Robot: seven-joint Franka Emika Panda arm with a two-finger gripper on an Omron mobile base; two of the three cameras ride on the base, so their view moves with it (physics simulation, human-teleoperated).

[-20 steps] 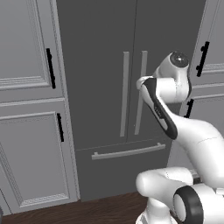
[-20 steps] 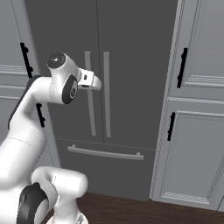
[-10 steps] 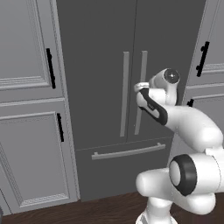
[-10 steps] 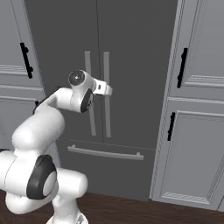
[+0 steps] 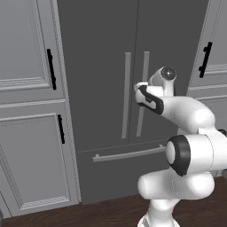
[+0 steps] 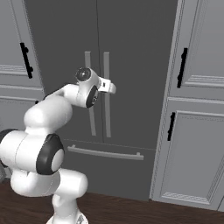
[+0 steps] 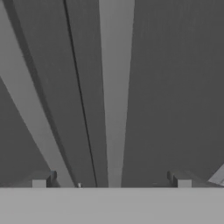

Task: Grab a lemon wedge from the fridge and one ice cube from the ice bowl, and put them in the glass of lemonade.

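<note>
Dark grey and still closed, the fridge (image 5: 133, 88) is faced squarely, both doors shut and the seam between them unbroken. Since a second ago the arm has been moved up and forward: the elbow, then held low, is now raised, and the gripper (image 7: 111, 181) has been brought from beside the doors up close to the right door's handle (image 7: 114, 87). The opening of the fridge is judged to be the step in hand, with nothing yet grasped. The forearm is held roughly level, the hand pointed at the doors. The fingertips (image 7: 43, 180) are spread wide, with the bar handle lined up between them but not yet touched. The lemon wedge is presumably behind the doors, hidden.
</note>
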